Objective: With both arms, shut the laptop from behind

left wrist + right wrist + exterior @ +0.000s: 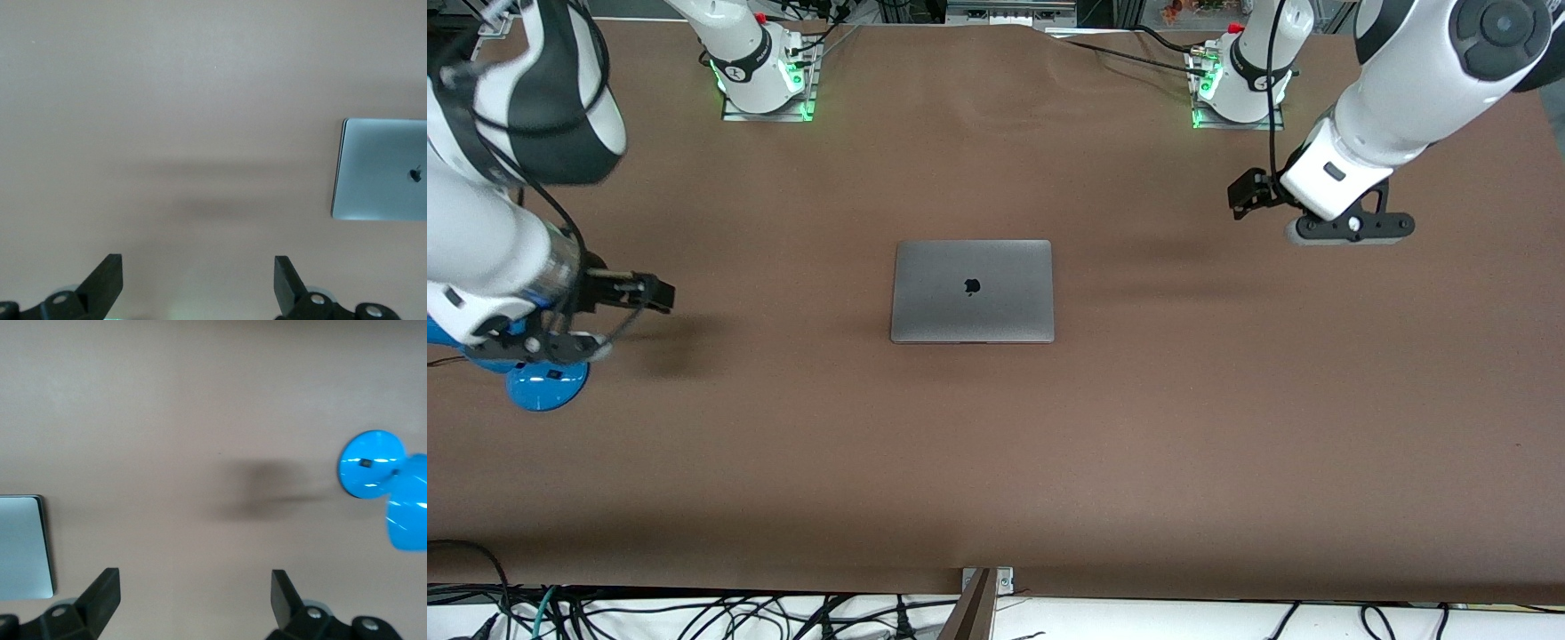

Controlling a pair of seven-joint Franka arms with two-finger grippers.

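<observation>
Cables (694, 613) trail along the table's (996, 480) near edge. Farther in, a blue round object (543, 384) sits at the right arm's end, under the right gripper (660, 295), whose fingers are spread wide and empty. Mid-table lies the laptop (972, 291), lid down flat, logo up, long axis running between the arms' ends. It looks already closed, so I'd say the sensible thing is keeping both arms clear of it. Toward the other end the left gripper (1243, 194) hangs over bare table, equally wide and empty.

Grey laptop (972, 291), lid shut, flat mid-table
</observation>
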